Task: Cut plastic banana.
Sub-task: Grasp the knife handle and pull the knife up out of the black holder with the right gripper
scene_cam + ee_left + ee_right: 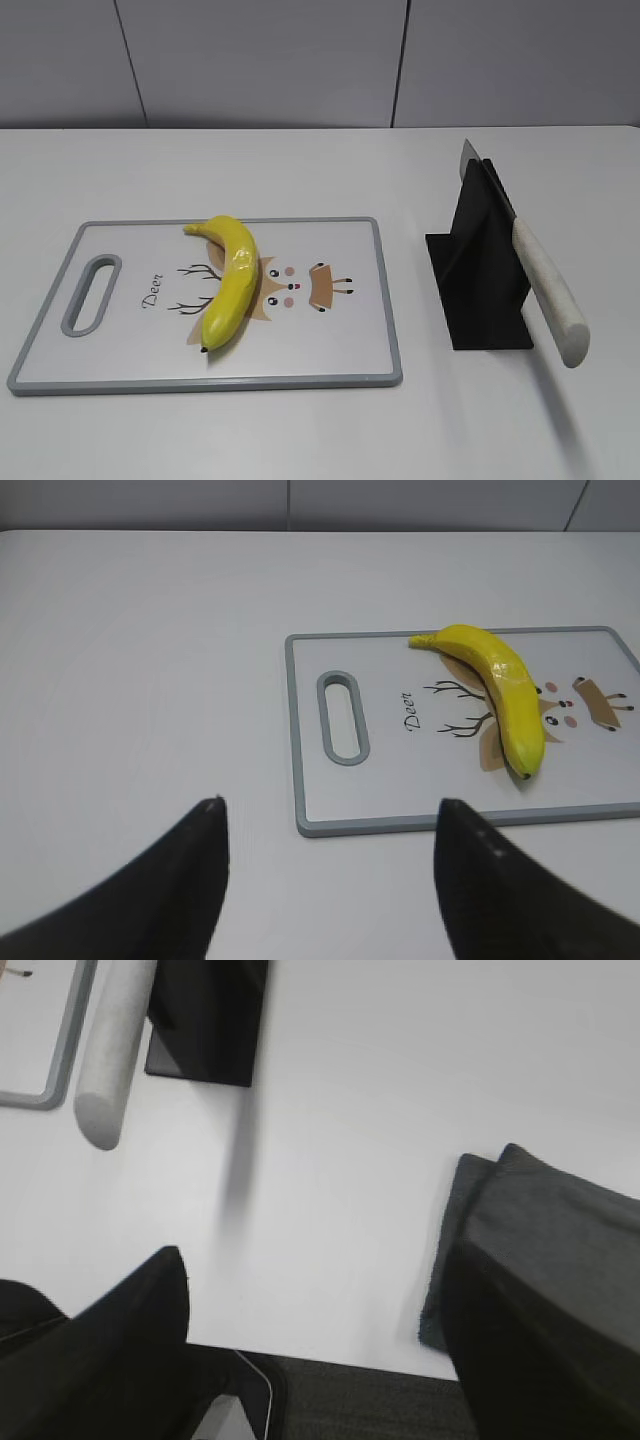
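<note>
The plastic banana (232,280) is glossy yellow and lies whole on the white cutting board (120,350), over its deer drawing. It also shows in the left wrist view (505,685) on the board (420,800). A knife with a white handle (548,290) leans in a black stand (478,270) to the right of the board; its handle (115,1050) and the stand (205,1020) show in the right wrist view. My left gripper (325,825) is open and empty, near the board's front left corner. My right gripper (315,1270) is open and empty over the table's near edge. Neither gripper shows in the exterior view.
The board has a grey rim and a slot handle (342,717) at its left end. A dark grey cloth (450,1250) lies at the table's near right edge. The white table (300,430) ends at a grey wall behind.
</note>
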`<act>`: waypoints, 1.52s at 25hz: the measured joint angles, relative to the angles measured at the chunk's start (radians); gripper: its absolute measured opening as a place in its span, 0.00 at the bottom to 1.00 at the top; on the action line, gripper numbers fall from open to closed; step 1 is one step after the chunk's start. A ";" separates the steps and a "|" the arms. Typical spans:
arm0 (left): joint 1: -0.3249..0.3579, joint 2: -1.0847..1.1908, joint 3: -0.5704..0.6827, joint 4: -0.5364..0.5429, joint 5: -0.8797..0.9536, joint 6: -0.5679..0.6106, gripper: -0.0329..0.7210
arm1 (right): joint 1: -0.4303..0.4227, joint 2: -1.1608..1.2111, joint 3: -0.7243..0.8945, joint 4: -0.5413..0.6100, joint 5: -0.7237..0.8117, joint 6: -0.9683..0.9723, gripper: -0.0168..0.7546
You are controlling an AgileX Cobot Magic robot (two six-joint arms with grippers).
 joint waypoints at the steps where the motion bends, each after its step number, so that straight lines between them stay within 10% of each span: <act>1: 0.000 0.000 0.000 0.000 0.000 0.000 0.88 | 0.030 0.023 0.000 0.000 0.001 0.012 0.79; 11: 0.000 0.000 0.000 0.000 0.000 0.000 0.83 | 0.224 0.280 -0.103 0.026 0.032 0.106 0.79; 38: 0.000 0.000 0.000 -0.004 0.000 0.000 0.82 | 0.231 0.911 -0.299 0.082 -0.150 0.116 0.79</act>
